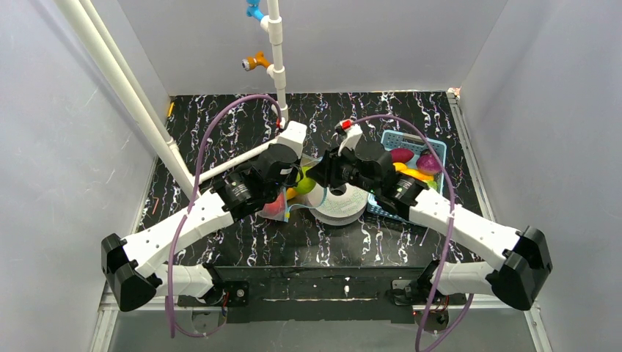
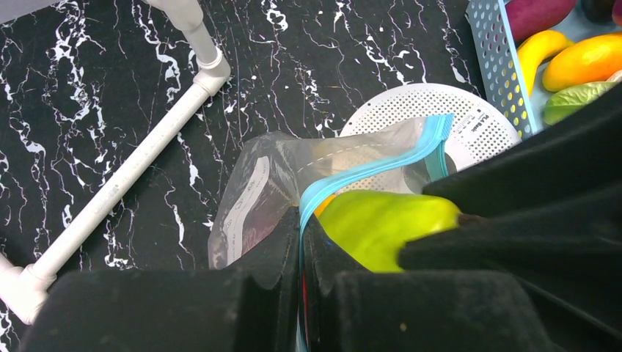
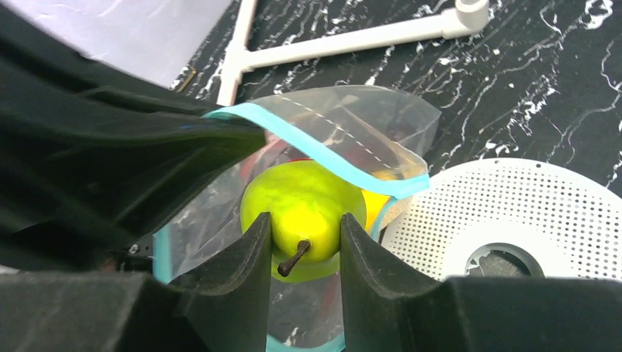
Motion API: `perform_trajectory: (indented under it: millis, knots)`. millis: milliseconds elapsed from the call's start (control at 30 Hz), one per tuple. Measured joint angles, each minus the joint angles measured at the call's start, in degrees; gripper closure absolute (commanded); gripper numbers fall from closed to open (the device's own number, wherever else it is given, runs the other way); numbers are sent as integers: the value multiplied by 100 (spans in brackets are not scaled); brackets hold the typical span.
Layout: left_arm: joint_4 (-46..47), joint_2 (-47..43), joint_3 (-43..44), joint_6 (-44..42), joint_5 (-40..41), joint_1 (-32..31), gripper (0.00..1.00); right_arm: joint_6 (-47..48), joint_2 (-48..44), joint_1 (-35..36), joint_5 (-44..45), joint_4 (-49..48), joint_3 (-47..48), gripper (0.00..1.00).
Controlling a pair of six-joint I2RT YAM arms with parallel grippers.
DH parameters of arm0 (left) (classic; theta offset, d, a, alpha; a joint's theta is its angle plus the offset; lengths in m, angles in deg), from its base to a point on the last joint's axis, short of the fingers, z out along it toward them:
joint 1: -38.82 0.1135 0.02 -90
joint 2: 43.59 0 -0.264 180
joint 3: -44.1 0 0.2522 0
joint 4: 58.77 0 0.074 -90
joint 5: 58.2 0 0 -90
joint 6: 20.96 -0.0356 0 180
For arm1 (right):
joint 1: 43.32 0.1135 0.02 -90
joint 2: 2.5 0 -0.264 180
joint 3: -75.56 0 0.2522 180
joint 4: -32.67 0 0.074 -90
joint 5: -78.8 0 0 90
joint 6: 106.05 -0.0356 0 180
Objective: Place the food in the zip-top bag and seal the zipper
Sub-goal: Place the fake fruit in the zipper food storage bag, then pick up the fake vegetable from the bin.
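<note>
The teal zipper [image 2: 367,170] of the clear crinkly zip-top bag [image 2: 271,169] was pinched by the left gripper [image 2: 299,231]. A glossy green pear [image 3: 301,202] was being released at its mouth by the right gripper [image 3: 304,235]. Other food [image 2: 587,62] and sealing were not yet done.

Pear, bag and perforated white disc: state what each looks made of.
Pear: likely moulded plastic, glossy; sheen on smooth yellow-green skin. Bag: thin clear plastic film; see-through, creased, with a teal strip at its mouth. Disc: probably rigid matte white plastic; even rows of small holes, no shine.
</note>
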Motion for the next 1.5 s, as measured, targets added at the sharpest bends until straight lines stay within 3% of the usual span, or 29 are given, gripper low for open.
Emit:
perform_trajectory:
  millis: [100,200,267,633,833,967,1100,1267,1500]
  knots:
    - [3,-34,-2,-9,9,0,100,-41,275,0,100,-40,31,35]
    - [37,-38,-33,-22,33,0,100,-56,407,2,120,-40,34,20]
    - [40,-36,-35,-22,34,0,100,-66,420,2,114,-37,57,17]
    - [35,-31,-35,28,-74,0,100,-147,223,2,173,85,71,16]
    - [39,-33,-35,12,-60,0,100,108,-333,-4,777,290,71,16]
    - [37,-33,-35,0,-1,0,100,284,-715,-94,1594,552,43,7]
    - [39,-33,-35,0,0,0,100,152,-1031,-537,2468,1006,-132,7]
    - [37,-31,-35,0,0,0,100,-37,-1019,-1604,3031,1848,-178,2]
    - [37,8,-35,0,0,0,100,319,-228,-2390,3984,2771,156,2]
